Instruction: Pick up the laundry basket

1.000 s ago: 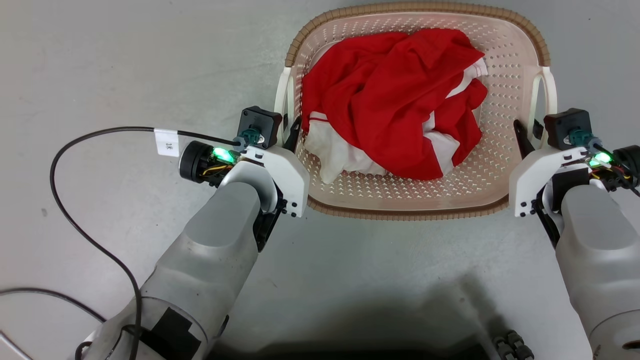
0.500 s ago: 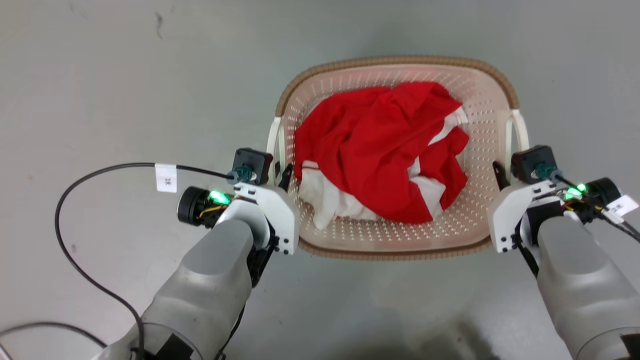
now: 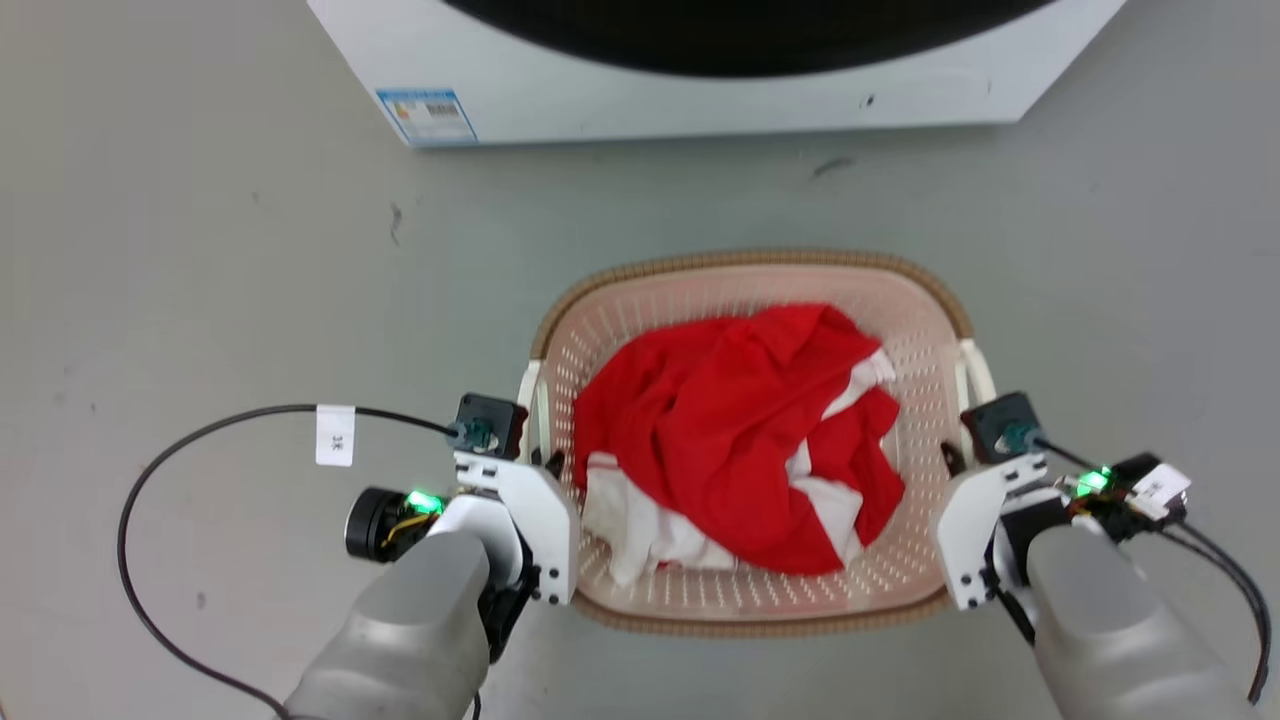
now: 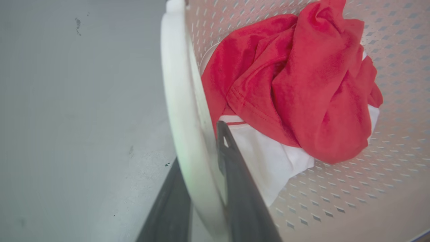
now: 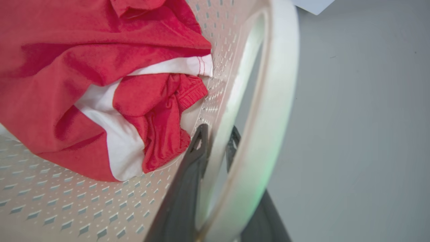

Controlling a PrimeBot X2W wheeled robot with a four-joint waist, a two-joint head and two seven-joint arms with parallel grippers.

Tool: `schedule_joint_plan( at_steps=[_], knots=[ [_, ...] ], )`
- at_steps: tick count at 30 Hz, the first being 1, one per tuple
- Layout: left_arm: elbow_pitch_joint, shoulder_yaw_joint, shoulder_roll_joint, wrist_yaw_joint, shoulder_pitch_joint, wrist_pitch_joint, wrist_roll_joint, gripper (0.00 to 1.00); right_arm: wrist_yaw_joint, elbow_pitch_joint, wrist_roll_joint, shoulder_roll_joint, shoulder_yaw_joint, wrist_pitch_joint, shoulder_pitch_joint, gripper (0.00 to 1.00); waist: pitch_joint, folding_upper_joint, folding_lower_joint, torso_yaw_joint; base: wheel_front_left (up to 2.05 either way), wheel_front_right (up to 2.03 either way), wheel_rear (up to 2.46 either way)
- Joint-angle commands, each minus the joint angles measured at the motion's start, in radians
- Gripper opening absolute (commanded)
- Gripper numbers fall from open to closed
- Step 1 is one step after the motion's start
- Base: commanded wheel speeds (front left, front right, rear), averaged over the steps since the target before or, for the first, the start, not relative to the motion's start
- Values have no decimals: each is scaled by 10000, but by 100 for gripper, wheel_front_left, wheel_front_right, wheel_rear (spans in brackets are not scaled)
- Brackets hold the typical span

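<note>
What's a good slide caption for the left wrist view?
Left end effector shut on the laundry basket by its white handle, red-and-white clothing inside.

A smooth grey floor (image 3: pixel 200 250) is seen across the head view and is lit evenly and softly. It is marked by a small dark scuff (image 3: pixel 396 222) and a fainter streak (image 3: pixel 832 166). Along the top edge a white washing machine (image 3: pixel 700 100) is set on the floor, and its front is taken up by a dark rounded area (image 3: pixel 740 30). A blue-edged label (image 3: pixel 427 113) is stuck near the corner at that view's left.
</note>
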Motion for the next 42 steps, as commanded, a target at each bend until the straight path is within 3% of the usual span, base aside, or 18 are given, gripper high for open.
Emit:
schedule_joint_plan(
  at_steps=[1, 24, 42],
  knots=[
    [-60, -121, -190, -219, 176, 142, -105, 0, 28, 7, 85, 235, 352, 184, 366, 0, -817, 0, 1, 42, 0, 0, 0],
    [353, -550, -33, -323, 1931, 2073, -950, 0, 40, -5, 3748, 404, 4133, 2136, 2260, 0, -4468, 0, 1, 274, 0, 0, 0],
    [349, -822, 134, -324, 2495, 2102, -1311, 0, 74, -431, 6238, 77, 6609, 2864, 2733, 0, -5332, 0, 1, -78, 0, 0, 0]
  ],
)
